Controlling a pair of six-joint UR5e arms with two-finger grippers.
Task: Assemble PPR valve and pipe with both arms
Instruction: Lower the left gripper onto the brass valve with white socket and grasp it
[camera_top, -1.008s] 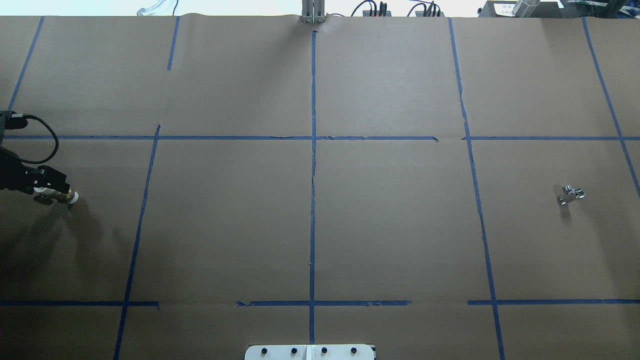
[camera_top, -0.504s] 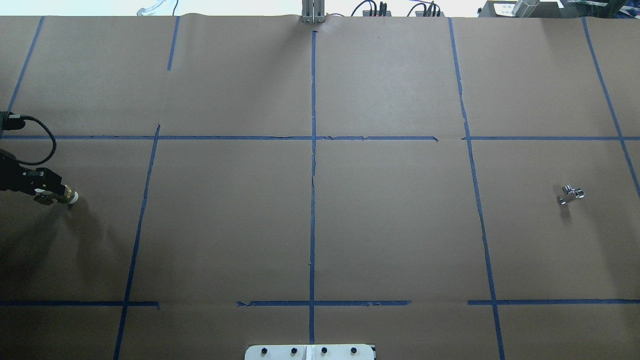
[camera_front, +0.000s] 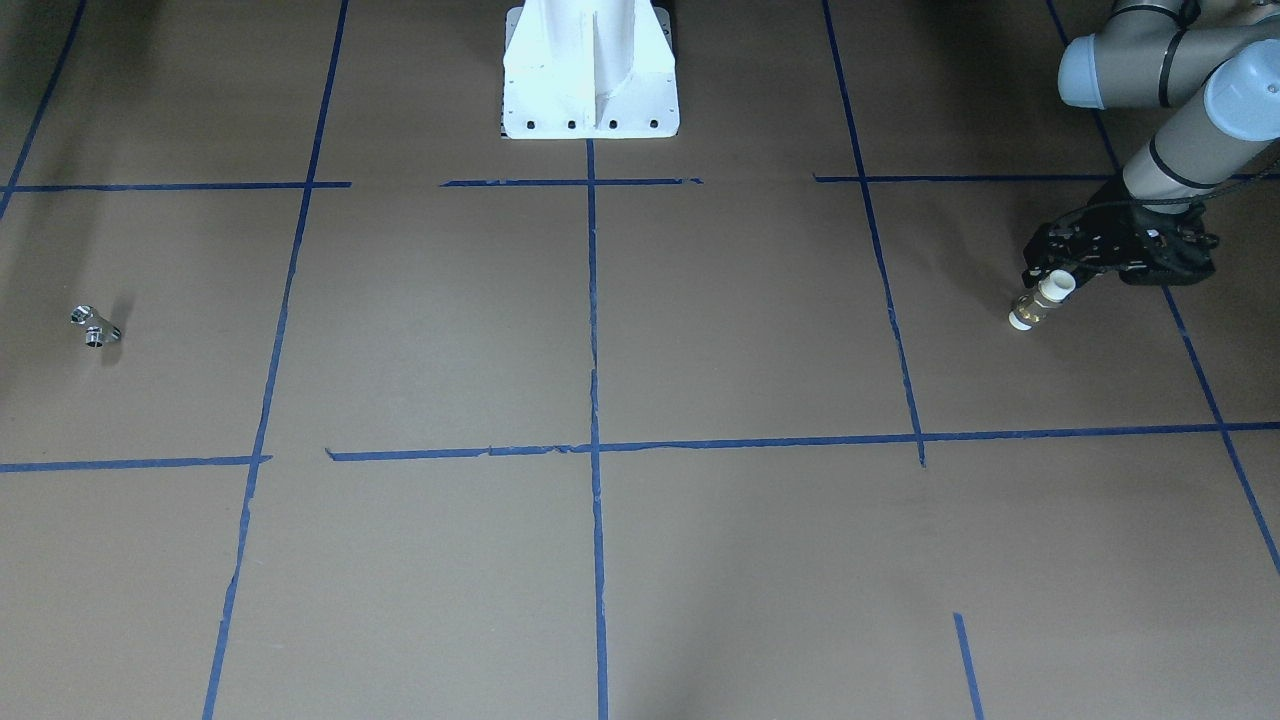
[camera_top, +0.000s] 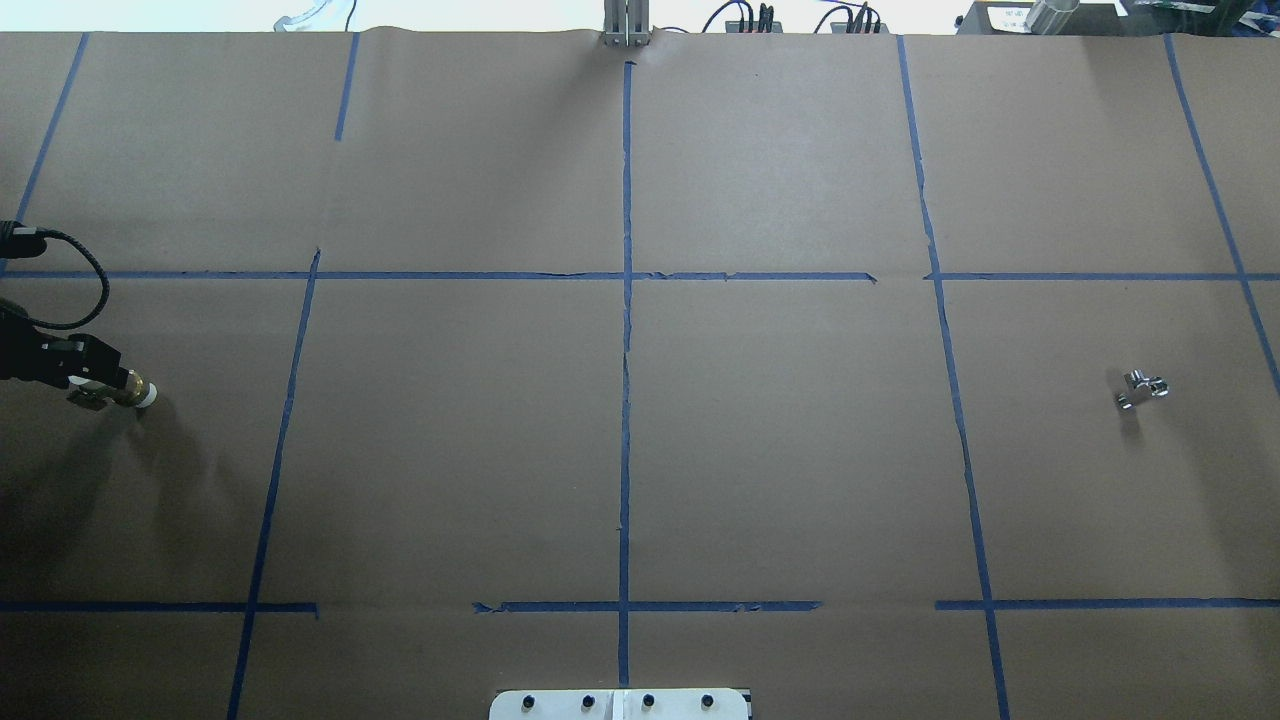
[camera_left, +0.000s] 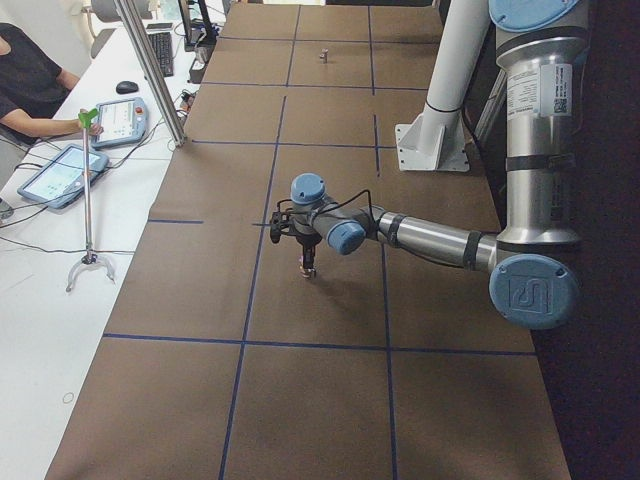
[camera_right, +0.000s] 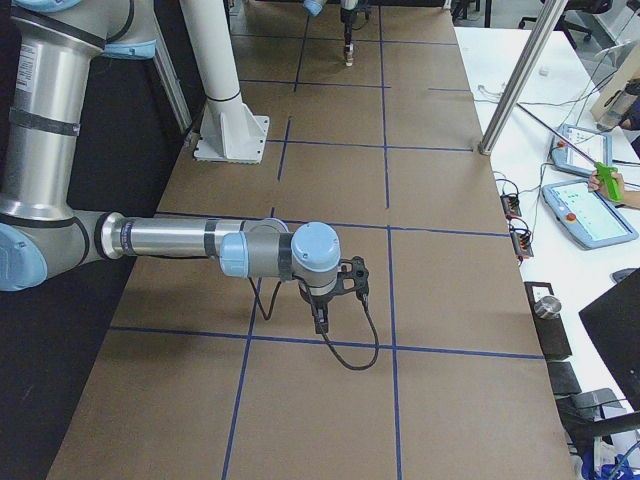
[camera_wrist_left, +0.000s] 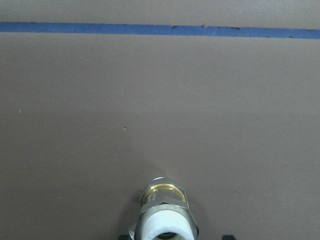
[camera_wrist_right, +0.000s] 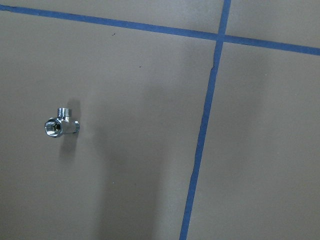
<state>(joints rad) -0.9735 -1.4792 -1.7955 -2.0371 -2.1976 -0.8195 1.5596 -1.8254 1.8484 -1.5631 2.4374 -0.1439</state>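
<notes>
1. Left gripper (camera_top: 100, 388), at the far left of the table (camera_top: 450, 450), is closing on one white end of the pipe (camera_top: 138, 393). The pipe stands upright on the table.
2. The valve (camera_top: 1140, 388) lies alone far to the right, well apart from the pipe.
3. The right gripper (camera_right: 320, 318) shows only from the side, so whether it is apart or together cannot be told.
4. The step in hand looks like securing the pipe. Next, the right arm likely needs to grasp the valve so both parts can meet with their ends aligned.

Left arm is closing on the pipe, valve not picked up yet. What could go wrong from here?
1. The left gripper is closing on the pipe only at its top end; it may slip or misalign when mating.
2. The valve lies loose and tiny, far from the pipe; the right gripper could knock it away when closing.
</notes>
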